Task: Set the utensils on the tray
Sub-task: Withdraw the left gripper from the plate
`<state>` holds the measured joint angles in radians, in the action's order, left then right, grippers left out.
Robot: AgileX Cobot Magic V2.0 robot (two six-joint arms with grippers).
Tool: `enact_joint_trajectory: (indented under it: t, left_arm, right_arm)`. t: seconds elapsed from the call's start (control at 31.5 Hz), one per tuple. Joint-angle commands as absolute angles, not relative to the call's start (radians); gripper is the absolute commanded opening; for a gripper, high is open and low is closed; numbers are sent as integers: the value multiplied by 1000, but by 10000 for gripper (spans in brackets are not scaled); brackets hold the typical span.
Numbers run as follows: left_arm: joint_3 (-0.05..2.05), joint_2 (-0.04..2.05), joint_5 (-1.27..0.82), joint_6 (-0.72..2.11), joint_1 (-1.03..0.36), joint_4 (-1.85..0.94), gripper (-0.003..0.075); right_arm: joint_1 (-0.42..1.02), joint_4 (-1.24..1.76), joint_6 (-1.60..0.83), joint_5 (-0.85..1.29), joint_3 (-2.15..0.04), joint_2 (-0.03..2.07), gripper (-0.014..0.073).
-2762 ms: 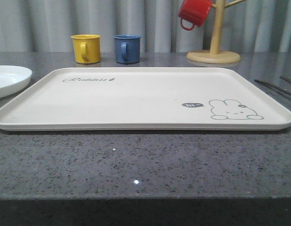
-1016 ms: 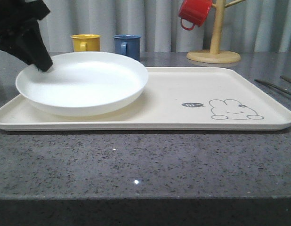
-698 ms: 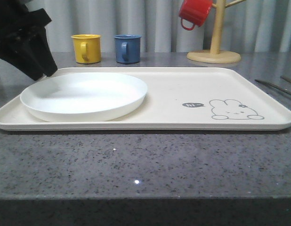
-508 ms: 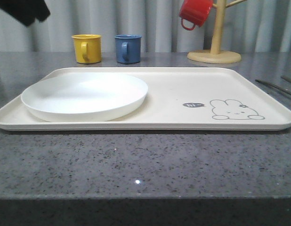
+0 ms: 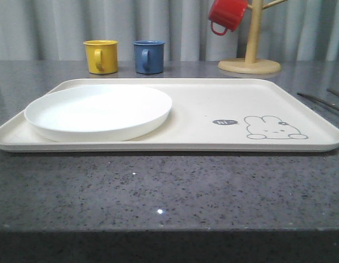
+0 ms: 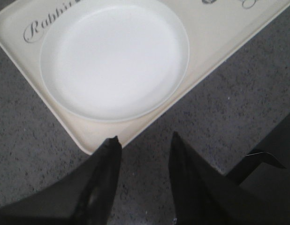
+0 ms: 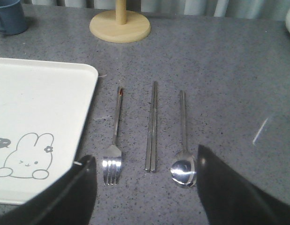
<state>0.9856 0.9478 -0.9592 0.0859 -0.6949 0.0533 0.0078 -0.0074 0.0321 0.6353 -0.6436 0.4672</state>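
Three camera views came up on my screen. From the front camera I saw the large cream rectangular tray with a low raised rim (image 5: 213, 143) lying on the speckled grey stone table (image 5: 169, 192). A round white plate (image 5: 98, 112) sat on the tray's left half, and a grey rabbit drawing (image 5: 275, 127) marked its right front corner. Behind the tray stood a yellow mug (image 5: 100, 56) and a blue mug (image 5: 148, 56) side by side, and to the right a red mug (image 5: 226, 15) hung on a pale wooden mug stand (image 5: 249, 59). At the far right edge, thin metal handles lay on the table beside the tray, too slim there for me to tell apart.

From the left wrist camera I saw the left gripper (image 6: 141, 143) with its two dark fingers spread apart and holding nothing, poised over the table just off the tray's corner, near the plate's rim.

From the right wrist camera I saw the right gripper (image 7: 145, 166) with its fingers wide apart and empty. Between and just beyond them three shiny silver utensils lay on the table in parallel, off the tray: a four-tined fork (image 7: 114, 140) nearest the tray's edge, a pair of straight chopsticks (image 7: 152, 126) in the middle, and an oval-bowled spoon (image 7: 183, 145) farthest away.
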Motion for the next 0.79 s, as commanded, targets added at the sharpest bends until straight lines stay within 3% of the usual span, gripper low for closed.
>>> enact_joint_trajectory:
  t: [0.0,0.22,0.54,0.76]
  left_arm:
    - [941,866,-885,69,-703,60,250]
    - [894,808,-893,69,-703,60,250]
    - [894,815,-893,69,-703,60,250]
    - [894,815,-893,69,-703,60,250]
  right_arm:
    - [1,-9,23,584,-684,502,472]
    - [66,11,23,799,-861,808,311]
    - [98,17,22,957,-1125,1294,309]
    - [98,22,22,960,-1243,1478,309]
